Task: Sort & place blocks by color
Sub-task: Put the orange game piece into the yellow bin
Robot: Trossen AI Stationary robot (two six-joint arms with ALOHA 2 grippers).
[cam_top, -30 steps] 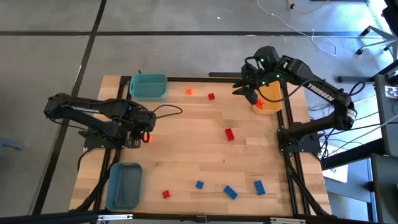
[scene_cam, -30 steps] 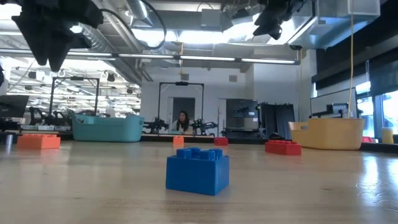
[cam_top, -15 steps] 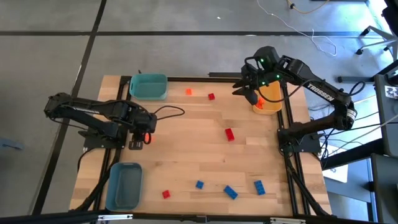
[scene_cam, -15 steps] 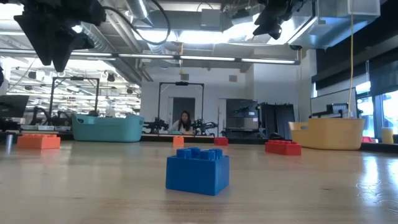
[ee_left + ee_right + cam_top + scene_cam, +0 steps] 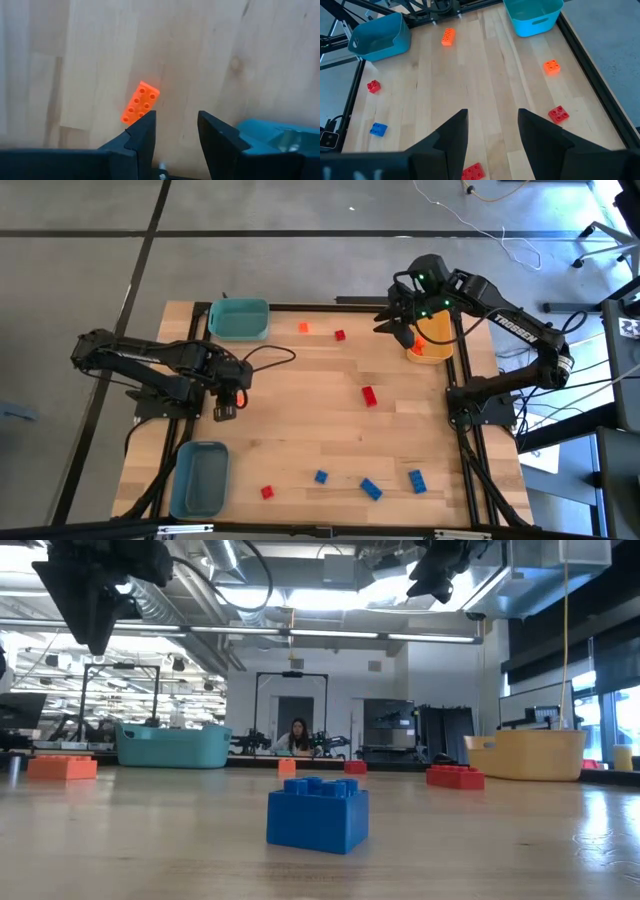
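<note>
The left gripper [image 5: 175,131] hangs with fingers apart and empty above one long orange block [image 5: 140,102]; the right gripper [image 5: 491,131] too stands apart, empty. The table [image 5: 300,430] carries three blue blocks [image 5: 370,488], three red blocks [image 5: 369,395], two orange

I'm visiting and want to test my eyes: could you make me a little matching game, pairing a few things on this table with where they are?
Things:
1. teal bin
2. grey-blue bin
3. yellow-orange bin
4. long orange block

Places:
A. on the wood just ahead of the left gripper
B. far left corner of the table
C. near left corner of the table
D. far right edge, beside the right gripper

Pairs: 1-B, 2-C, 3-D, 4-A
</note>
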